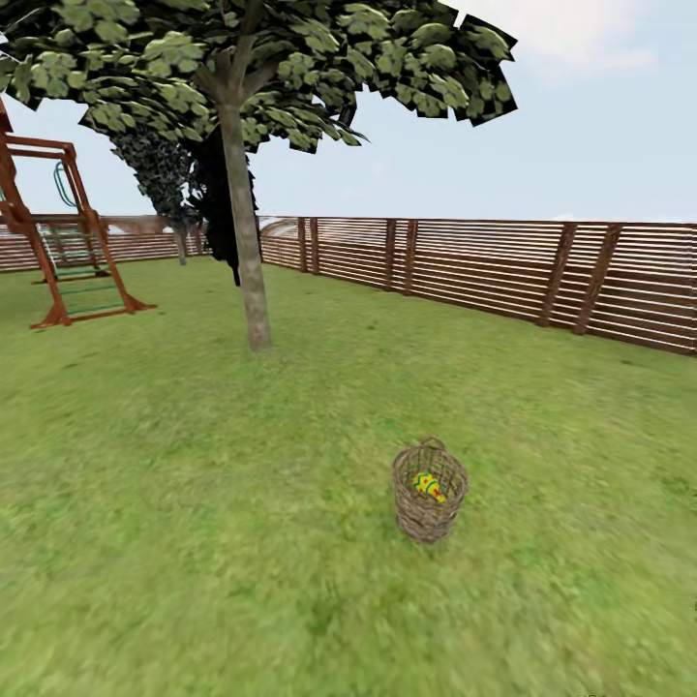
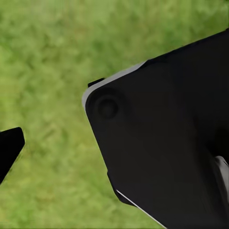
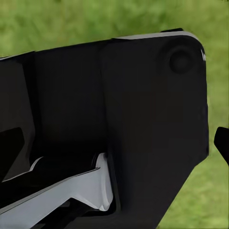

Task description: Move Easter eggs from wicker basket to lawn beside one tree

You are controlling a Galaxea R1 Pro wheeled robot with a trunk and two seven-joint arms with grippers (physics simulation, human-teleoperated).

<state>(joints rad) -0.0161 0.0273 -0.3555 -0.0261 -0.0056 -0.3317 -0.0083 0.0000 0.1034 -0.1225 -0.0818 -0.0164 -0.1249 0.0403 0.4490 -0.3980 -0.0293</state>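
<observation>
head view: brown woven wicker basket (image 1: 429,492) is seen standing on the mottled green lawn (image 1: 194,503), yellow patterned eggs (image 1: 427,486) inside; slim pale-trunked tree (image 1: 247,223) is set well behind it, slatted wooden fence (image 1: 503,266) beyond. left wrist view: grass and a black robot body panel (image 2: 162,148) are shown. right wrist view: the same. finger state cannot be told, nor the basket's place relative to them.
</observation>
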